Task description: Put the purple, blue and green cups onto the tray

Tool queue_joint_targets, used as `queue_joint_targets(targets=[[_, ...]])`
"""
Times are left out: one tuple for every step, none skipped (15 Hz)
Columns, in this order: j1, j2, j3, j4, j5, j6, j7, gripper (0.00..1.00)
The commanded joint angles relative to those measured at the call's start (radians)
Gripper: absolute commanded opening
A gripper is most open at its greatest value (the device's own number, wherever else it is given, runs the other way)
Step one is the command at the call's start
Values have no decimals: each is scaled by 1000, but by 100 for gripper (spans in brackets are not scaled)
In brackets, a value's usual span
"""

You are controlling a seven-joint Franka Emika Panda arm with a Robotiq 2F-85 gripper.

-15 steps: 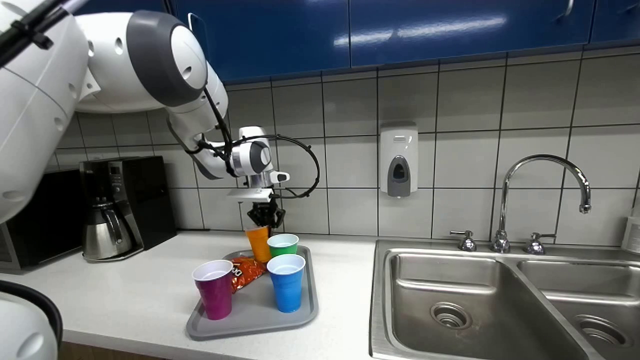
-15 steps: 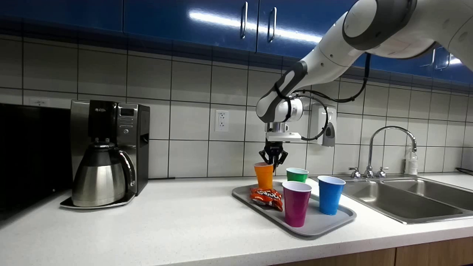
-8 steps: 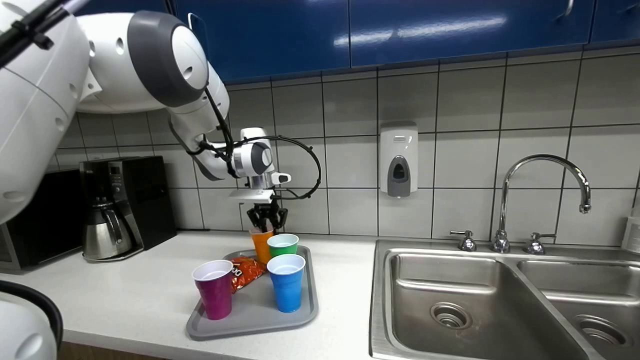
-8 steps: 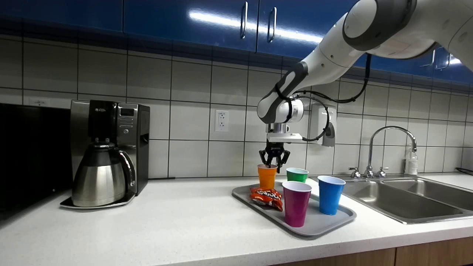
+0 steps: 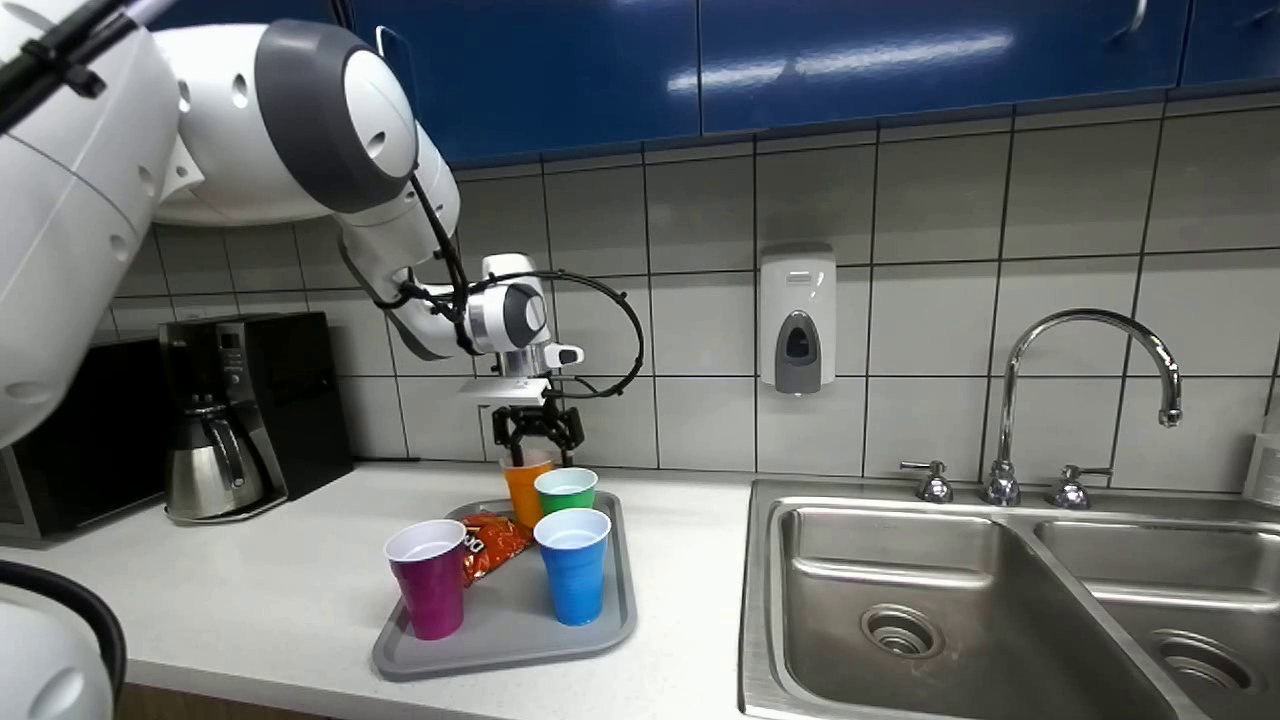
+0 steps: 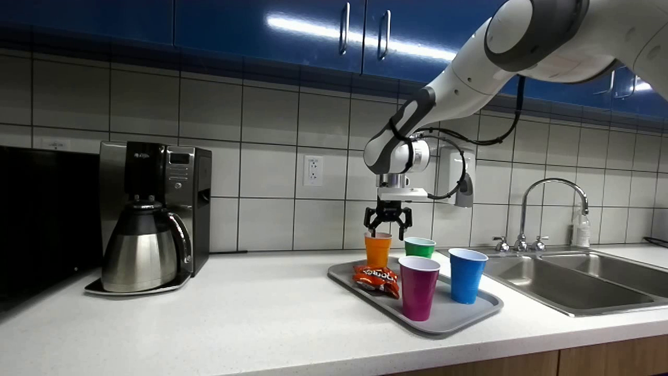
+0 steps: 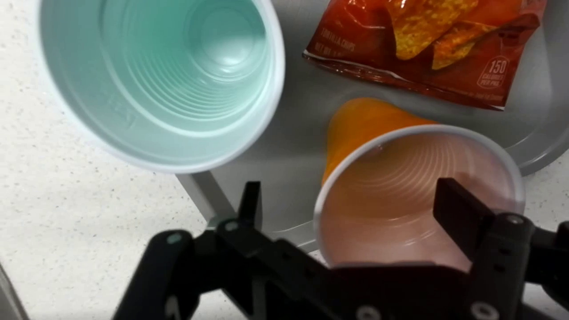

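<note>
In both exterior views the purple cup [image 5: 432, 590] and the blue cup [image 6: 466, 277] stand upright on the front part of the grey tray [image 5: 510, 640]. Behind the blue one is the green cup [image 5: 566, 497], upright, its foot hidden there. From above, the wrist view looks into the green cup [image 7: 213, 98], which overlaps the tray edge. My gripper [image 7: 349, 200] is spread wide at the tray's back, pointing down. One of its fingers [image 7: 460, 213] is over or inside the mouth of an orange cup, the other outside that cup. Nothing is pinched between them.
The orange cup [image 6: 378, 250] stands at the back of the tray, next to the green one. A red chip bag [image 5: 492, 545] lies in front of it. To one side is the steel sink [image 5: 900, 580] with its faucet. A coffee maker [image 6: 154, 219] is on the counter opposite.
My gripper has gone from shut at the orange cup's rim to wide open. The orange cup, tilted before, now stands straighter and slightly further right in the exterior views. The other cups stayed put.
</note>
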Motion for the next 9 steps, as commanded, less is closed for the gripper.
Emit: queue_joint_targets(targets=[[-17,-36,7,-23,8,-13,-8,100],[-19,-38,7,-23,10,-13,-8,100],[-22,-42,7,-23,11,-13,-10,100],[-25,-45,8,-22,13,-14,-12,100],[-28,-49,9,-22,15,-13,-13,100],[-32,-55,10,-24,17,-12,-15,100],[-37,-65,14,-27,23,-17,-20,100],[-39,-75,13,-34,22,-13,-21,100],[-43,-91,17,-45,26,-10,-29,100]])
